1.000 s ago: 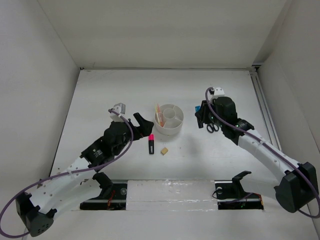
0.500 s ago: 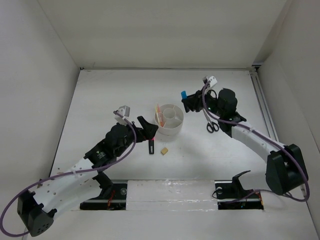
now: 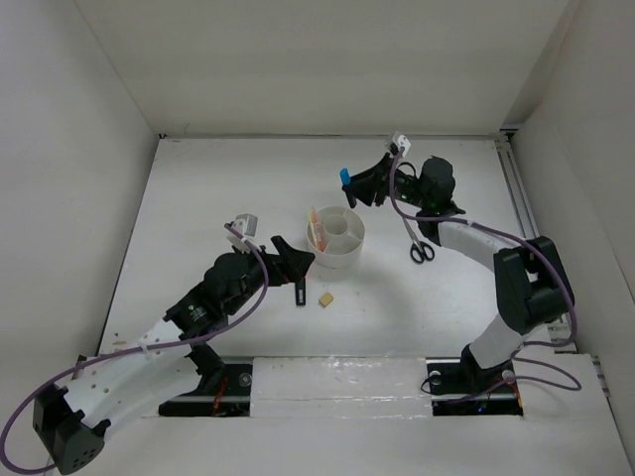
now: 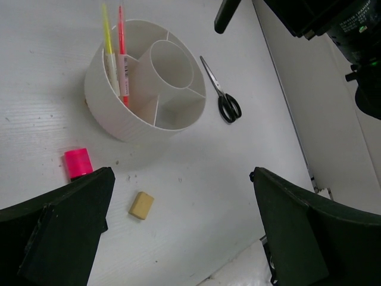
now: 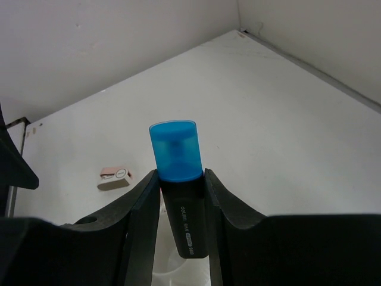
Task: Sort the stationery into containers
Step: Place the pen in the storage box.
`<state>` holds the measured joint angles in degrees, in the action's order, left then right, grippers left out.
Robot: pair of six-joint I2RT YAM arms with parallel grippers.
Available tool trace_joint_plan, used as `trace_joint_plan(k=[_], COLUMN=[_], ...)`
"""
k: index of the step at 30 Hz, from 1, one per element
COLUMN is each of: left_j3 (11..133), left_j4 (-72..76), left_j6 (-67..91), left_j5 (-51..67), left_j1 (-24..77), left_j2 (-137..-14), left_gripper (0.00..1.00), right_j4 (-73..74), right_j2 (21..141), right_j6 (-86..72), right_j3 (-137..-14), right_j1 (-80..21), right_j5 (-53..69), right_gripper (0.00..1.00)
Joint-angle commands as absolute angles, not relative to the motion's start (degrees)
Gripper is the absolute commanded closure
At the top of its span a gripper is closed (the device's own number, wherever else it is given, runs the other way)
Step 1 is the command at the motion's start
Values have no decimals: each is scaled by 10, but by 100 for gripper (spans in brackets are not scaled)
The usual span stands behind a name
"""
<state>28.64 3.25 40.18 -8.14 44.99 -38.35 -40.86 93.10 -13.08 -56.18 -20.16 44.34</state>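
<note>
The right end effector (image 3: 359,187) is clenched on the blue-capped marker (image 5: 175,152), held just beyond the far rim of the white organizer (image 3: 335,260). The left end effector (image 3: 295,256) is spread wide and empty at the organizer's near-left side, over the pink-capped marker (image 4: 77,162) lying on the worktop (image 3: 218,188). The tan eraser (image 4: 141,204) rests just in front of the organizer and the scissors (image 3: 421,248) to its right. A yellow pen (image 4: 108,44) and a pink pen (image 4: 122,47) stand in its left wedge compartment.
</note>
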Motion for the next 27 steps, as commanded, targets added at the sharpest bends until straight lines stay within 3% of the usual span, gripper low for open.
trace_joint_plan(k=[1, 27], left_j3=[273, 291], left_j4=[66, 83], left_j6=[390, 374], left_j5=[-66, -49], left_j1=[448, 448], left_j2=[-372, -417], left_gripper=[0, 0], right_j4=[-508, -602], right_j2=[962, 1107], right_j6=[-151, -213], right_j3=[-609, -682], right_j1=[-198, -171], right_j5=[515, 618], right_gripper=[100, 100])
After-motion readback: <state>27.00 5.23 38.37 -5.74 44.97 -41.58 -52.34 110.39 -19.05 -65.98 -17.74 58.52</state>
